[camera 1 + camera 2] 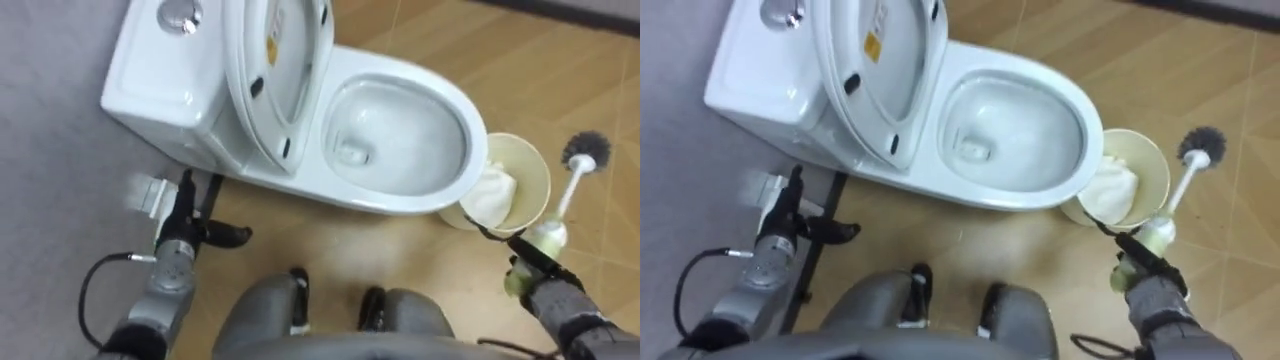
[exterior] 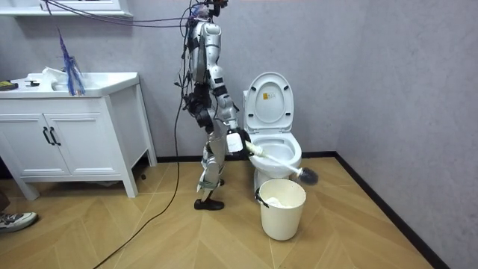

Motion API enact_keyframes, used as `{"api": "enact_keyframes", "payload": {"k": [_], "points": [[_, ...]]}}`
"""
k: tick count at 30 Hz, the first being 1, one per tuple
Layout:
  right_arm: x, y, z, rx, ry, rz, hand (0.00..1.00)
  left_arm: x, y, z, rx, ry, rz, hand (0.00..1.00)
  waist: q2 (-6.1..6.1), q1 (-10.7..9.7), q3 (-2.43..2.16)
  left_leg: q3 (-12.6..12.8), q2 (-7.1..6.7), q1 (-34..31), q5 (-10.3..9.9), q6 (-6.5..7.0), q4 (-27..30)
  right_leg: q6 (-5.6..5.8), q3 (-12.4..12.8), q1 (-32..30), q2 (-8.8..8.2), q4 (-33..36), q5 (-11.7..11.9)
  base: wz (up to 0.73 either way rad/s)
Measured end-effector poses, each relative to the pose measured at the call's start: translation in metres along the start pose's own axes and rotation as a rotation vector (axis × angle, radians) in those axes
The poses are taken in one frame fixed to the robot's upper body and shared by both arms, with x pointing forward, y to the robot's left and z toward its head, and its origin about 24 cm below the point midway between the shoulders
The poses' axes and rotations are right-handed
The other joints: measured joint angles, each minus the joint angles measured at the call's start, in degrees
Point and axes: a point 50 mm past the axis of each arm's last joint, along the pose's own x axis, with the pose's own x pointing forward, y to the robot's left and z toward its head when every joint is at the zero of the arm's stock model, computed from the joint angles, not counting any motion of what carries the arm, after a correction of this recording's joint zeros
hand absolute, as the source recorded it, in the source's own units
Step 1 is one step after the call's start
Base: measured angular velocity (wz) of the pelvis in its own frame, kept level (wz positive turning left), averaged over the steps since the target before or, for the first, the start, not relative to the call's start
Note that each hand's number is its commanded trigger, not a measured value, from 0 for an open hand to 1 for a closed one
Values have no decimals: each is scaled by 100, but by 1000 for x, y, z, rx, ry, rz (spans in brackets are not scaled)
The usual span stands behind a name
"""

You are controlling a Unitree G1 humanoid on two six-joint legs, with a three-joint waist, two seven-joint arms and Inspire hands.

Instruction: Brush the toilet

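Note:
A white toilet (image 1: 400,130) stands before me with its lid (image 1: 275,70) raised and the bowl bare. My right hand (image 1: 535,265) is shut on the pale handle of a toilet brush (image 1: 585,150). The brush's dark bristle head hangs in the air past the bowl's front, beyond a cream bin (image 1: 535,160). In the room view the brush (image 2: 308,176) slants down from my hand over the bin (image 2: 282,209). My left hand (image 1: 185,225) hangs open beside the toilet's base, fingers straight.
The cream bin holds a white wad and stands against the bowl's front. The cistern (image 1: 160,70) backs onto a grey wall. A white vanity cabinet (image 2: 67,134) stands at the room view's left. Wood floor (image 2: 358,232) lies around the bin.

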Motion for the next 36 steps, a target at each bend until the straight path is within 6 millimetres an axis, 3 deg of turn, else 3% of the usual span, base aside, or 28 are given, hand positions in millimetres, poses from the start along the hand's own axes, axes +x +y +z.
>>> {"api": "enact_keyframes", "payload": {"k": [4,11,21,28,36], "points": [[-2,-4,-5,-181,-38,9,100,-9,1,-10,19,9,-22,0,-31,-27,-17,-19,0,524,12,20,-353,54,-69,581,44,-434,107,4],[-8,-4,-18,-516,-111,63,100,-25,8,-20,48,0,-9,0,-185,-56,-49,-91,-21,1279,16,25,-755,119,-162,1551,162,-1252,340,5],[-12,2,-13,-780,-242,100,100,-38,26,-9,121,-132,106,0,-109,209,-72,-151,-31,1521,26,27,-941,130,-224,1771,177,-1388,384,1],[-14,6,-13,-919,-305,129,100,-51,51,28,208,-353,329,0,-183,515,-29,-250,-26,1667,43,20,-974,130,-332,1950,175,-1397,384,8],[-12,-1,-26,-1070,-262,170,100,-61,53,63,305,-565,415,0,-188,496,-27,-415,-64,1496,43,17,-847,130,-591,1937,170,-1395,384,14]]}}
